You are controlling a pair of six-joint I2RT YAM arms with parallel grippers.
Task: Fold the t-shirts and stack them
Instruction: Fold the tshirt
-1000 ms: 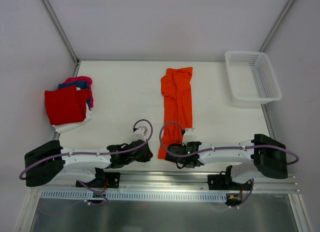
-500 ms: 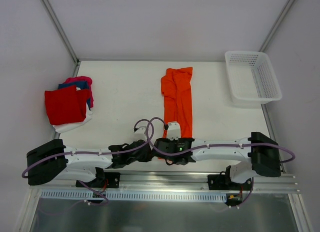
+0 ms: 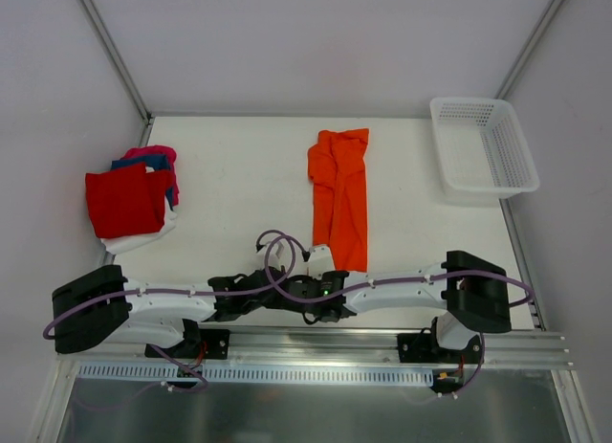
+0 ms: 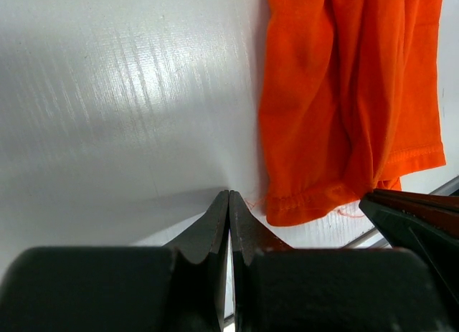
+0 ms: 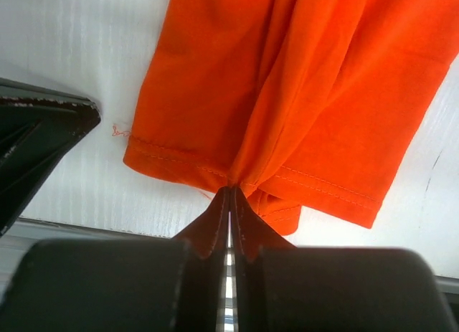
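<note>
The orange t-shirt (image 3: 340, 189) lies as a long narrow strip in the middle of the table (image 3: 239, 175). Its near hem (image 5: 179, 167) is bunched at my right gripper (image 5: 230, 190), which is shut on that hem, with folds running into the fingertips. My left gripper (image 4: 229, 194) is shut and empty, its tips resting on the table just left of the hem's corner (image 4: 287, 206). In the top view both grippers meet at the strip's near end, left gripper (image 3: 285, 292) beside right gripper (image 3: 320, 292). A stack of folded t-shirts, a red one (image 3: 126, 202) on top, sits at the left.
A white mesh basket (image 3: 483, 146) stands at the back right corner. The metal rail (image 3: 316, 343) runs along the table's near edge, right behind the grippers. Grey walls close the table on three sides.
My right arm has swung left across the shirt's near end until it stands beside the left gripper, and that end has shifted with it. The left gripper has barely moved.
</note>
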